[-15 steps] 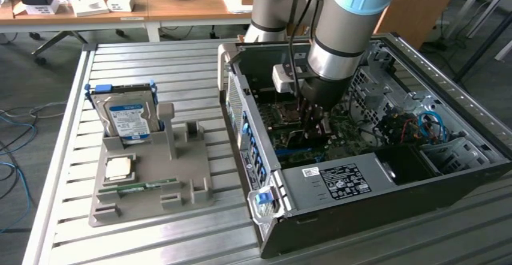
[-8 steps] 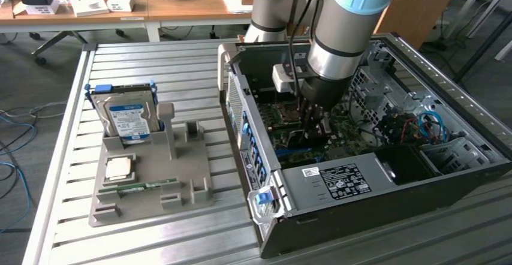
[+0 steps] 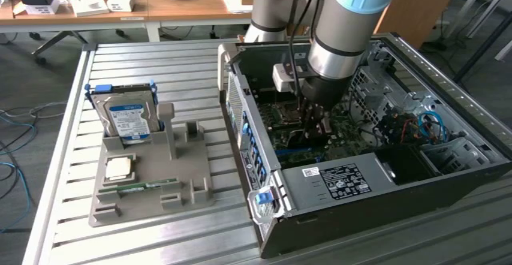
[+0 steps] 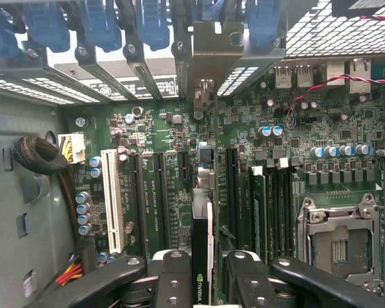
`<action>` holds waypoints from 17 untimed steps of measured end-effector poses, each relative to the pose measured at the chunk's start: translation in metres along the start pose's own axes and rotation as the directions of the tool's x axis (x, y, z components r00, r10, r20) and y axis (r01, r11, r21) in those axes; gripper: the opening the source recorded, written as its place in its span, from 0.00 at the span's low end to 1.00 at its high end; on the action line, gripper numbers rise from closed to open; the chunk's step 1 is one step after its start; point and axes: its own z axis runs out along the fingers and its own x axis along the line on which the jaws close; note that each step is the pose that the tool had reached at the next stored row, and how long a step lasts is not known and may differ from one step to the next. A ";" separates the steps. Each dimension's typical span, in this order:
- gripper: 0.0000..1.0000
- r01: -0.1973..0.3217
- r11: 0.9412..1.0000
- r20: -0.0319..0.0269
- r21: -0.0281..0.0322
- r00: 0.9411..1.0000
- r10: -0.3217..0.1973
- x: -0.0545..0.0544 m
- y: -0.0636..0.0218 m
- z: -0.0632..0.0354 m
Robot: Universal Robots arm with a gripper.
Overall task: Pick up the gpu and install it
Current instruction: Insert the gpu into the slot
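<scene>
While I watch from my remote desk, the arm's black two-fingered gripper [image 3: 313, 121] is down inside an open black metal computer case [image 3: 344, 223], which lies on its side on a ribbed silver aluminium table [image 3: 160, 61].

In the wrist view the gripper [image 4: 206, 273] is pinching the gpu [image 4: 199, 240], a thin flat dark circuit card with a narrow silver metal bracket at its far end. Its black fingers [image 4: 173, 279] press one on each flat face. The card shows edge-on, upright over the green motherboard [image 4: 160, 135] and in line with the long black expansion slots [image 4: 232, 192] (I cannot tell whether its lower edge touches one). Its bracket end sits up against the case's rear openings, beside the blue clips [image 4: 151, 25]. A white expansion slot [image 4: 112, 199] lies to one side of the card and a silver processor socket [image 4: 337, 237] to the other.

On the table, to the exterior view's left of the case, a grey plastic holder [image 3: 192, 175] carries an upright silver hard drive with a blue-white label [image 3: 124, 118]. A small green memory stick [image 3: 148, 185] stands on its long edge in the same holder.
</scene>
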 end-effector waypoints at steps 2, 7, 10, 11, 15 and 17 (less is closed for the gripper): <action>0.26 0.000 1.000 0.000 0.000 1.000 0.000 0.000 -0.0006 0.0000; 0.26 0.000 1.000 0.000 0.000 1.000 0.000 0.000 -0.0008 0.0000; 0.26 0.000 1.000 0.000 0.000 1.000 0.000 0.000 0.0007 0.0000; 0.26 0.000 1.000 0.000 0.000 1.000 0.000 0.000 0.0007 0.0000; 0.26 0.000 1.000 0.000 0.000 1.000 0.000 0.000 0.0008 0.0000; 0.26 0.000 1.000 0.000 0.000 1.000 0.000 0.000 0.0012 0.0000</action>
